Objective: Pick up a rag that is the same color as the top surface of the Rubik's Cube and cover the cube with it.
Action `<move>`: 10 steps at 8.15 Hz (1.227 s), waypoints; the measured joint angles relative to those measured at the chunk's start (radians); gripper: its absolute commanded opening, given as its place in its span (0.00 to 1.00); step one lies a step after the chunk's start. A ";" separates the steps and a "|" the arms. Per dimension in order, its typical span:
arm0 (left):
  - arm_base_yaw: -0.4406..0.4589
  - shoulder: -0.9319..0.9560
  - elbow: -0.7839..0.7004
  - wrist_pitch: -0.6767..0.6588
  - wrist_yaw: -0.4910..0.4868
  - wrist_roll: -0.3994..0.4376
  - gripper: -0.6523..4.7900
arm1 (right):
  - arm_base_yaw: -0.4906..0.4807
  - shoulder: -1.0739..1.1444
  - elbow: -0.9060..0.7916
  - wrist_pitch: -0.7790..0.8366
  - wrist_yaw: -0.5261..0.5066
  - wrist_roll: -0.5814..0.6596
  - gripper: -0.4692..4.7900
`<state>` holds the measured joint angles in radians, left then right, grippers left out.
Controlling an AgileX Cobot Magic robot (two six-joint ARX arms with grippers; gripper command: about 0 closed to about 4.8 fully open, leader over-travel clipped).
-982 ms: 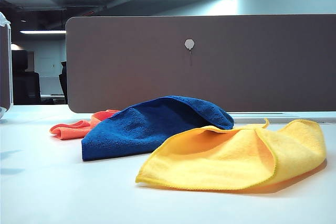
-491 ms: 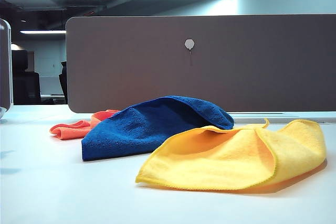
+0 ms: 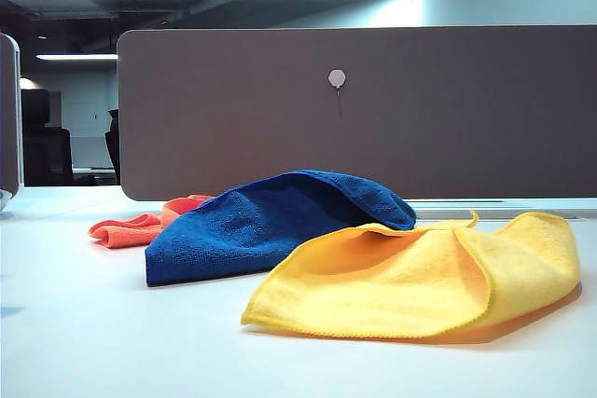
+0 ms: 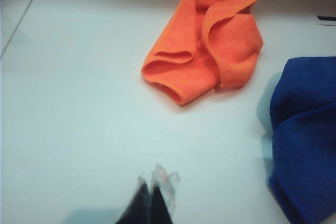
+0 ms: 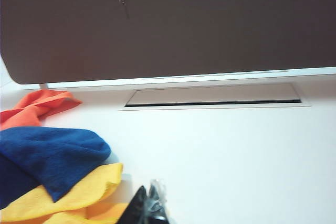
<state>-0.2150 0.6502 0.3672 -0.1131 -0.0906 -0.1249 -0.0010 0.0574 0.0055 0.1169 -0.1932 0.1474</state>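
Left tool: the left tool (image 4: 153,190) hangs above the bare white surface (image 4: 79,103). Its two tips are pressed together and hold nothing.
Right tool: the right tool (image 5: 149,203) is also shut, tips together, with nothing in it. It sits well above the surface, just beside the edge of the yellow cloth (image 5: 68,195).
Blue rag: the rag (image 3: 261,221) lies in a soft hump on the surface. It is off to one side of the left tool, near but not touching it. From the right tool it is past the yellow cloth.
Cube: the Rubik's Cube cannot be seen in any view. The hump in the rag may mean it is under there, but I cannot tell.
Other cloths: the orange cloth (image 4: 205,45) lies ahead of the left tool, well apart from it. The yellow cloth lies in front of the rag and its edge touches it.
Back wall: a brown panel (image 3: 373,109) stands behind the cloths.
Step now: it looks like the cube is covered and both tools are clear of the cloths.
Next move: if the cube is under the rag, the tools only need to keep away and not pull the rag. If not, a tool must open, take the rag, and lay it over the cube.
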 measured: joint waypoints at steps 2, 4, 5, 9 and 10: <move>0.000 -0.085 -0.031 0.024 -0.035 -0.027 0.11 | 0.000 0.000 0.000 -0.001 0.015 -0.007 0.09; 0.000 -0.319 -0.051 -0.060 -0.082 -0.030 0.11 | 0.000 0.000 0.000 -0.001 0.015 -0.007 0.09; 0.000 -0.483 -0.052 -0.209 -0.090 -0.026 0.11 | 0.000 0.000 0.000 -0.001 0.014 -0.007 0.09; 0.000 -0.647 -0.129 -0.302 -0.049 -0.030 0.11 | 0.000 0.000 0.000 0.001 -0.013 -0.007 0.09; 0.000 -0.647 -0.192 -0.278 -0.023 -0.030 0.11 | 0.000 0.000 0.000 0.001 -0.015 -0.007 0.09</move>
<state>-0.2150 0.0032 0.1757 -0.3912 -0.1131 -0.1551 -0.0006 0.0570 0.0055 0.1177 -0.2081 0.1402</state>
